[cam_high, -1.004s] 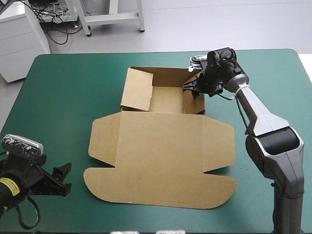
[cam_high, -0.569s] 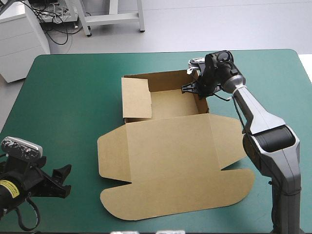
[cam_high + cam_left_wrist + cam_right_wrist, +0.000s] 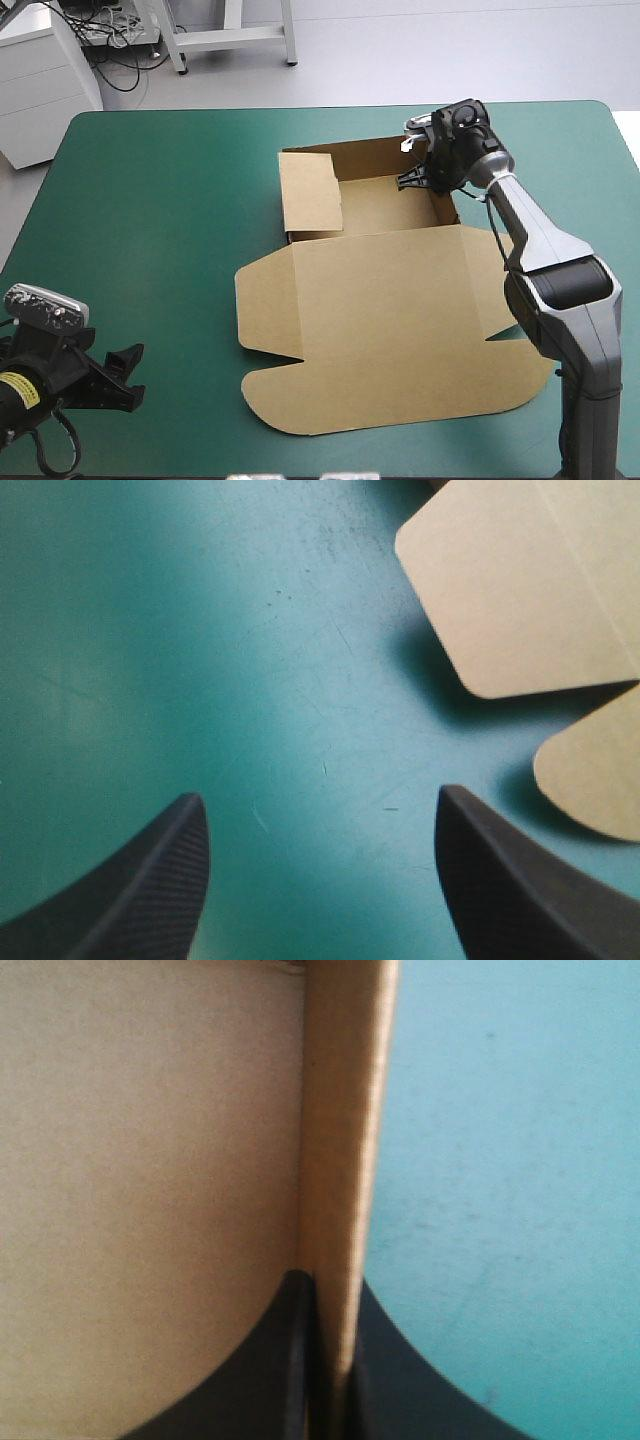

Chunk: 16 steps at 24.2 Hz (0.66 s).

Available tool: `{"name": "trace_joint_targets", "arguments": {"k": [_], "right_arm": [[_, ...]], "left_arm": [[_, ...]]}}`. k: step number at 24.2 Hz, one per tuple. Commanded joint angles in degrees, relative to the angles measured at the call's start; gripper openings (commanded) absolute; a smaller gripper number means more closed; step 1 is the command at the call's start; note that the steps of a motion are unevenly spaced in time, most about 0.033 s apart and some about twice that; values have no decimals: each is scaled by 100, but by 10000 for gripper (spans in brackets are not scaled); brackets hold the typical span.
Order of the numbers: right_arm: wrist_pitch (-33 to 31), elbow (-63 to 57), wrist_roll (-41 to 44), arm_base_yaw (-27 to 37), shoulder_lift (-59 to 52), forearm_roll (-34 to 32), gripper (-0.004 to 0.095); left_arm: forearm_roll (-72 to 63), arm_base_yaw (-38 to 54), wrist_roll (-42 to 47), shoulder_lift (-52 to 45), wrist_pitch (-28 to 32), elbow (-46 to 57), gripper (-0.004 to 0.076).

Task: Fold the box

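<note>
Change: since just before, the box [image 3: 390,290] has slid toward 3 o'clock across the cover [image 3: 150,200] and turned a little, so its near edge now slants. The right gripper [image 3: 413,182] has moved along with it. The left gripper [image 3: 125,378] has stayed where it was.
Box: an open tray with the lid flat, lying right of the table's middle, from 1 o'clock round to 5 o'clock.
Tray [image 3: 395,205]: the far part of the box, at 1 o'clock. Its far side is raised and its left panel stands tilted inward.
Lid [image 3: 400,330]: flat on the cover on the near side of the tray, with a flap at each side and a long rounded flap along the near edge.
Right gripper: at the tray's right wall [image 3: 340,1140], at 3 o'clock of the tray. Its fingers are all but closed, one inside the tray and one outside, pinching the upright wall between them.
Left gripper: fairly high over the cover at 7 o'clock, near the table's near left corner. Its fingers are spread wide with nothing held, well apart from the box. Two rounded flaps [image 3: 510,580] of the lid lie ahead of it and off to one side.
</note>
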State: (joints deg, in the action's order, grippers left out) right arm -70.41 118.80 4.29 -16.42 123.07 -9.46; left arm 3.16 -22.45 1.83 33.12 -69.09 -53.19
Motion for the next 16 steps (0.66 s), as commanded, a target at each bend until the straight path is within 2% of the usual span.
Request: {"name": "trace_joint_targets", "arguments": {"k": [1, 9, 16], "right_arm": [[-107, 138, -166, 500, -396, -521, -23], [-107, 138, -519, 2314, -396, 105, -23], [-107, 138, -636, 2991, -396, 186, -23]], "left_arm": [[-19, -17, -19, 30, 192, -113, 458], [-98, -17, -19, 30, 201, -113, 455], [-98, -17, -63, 30, 201, -113, 452]]}}
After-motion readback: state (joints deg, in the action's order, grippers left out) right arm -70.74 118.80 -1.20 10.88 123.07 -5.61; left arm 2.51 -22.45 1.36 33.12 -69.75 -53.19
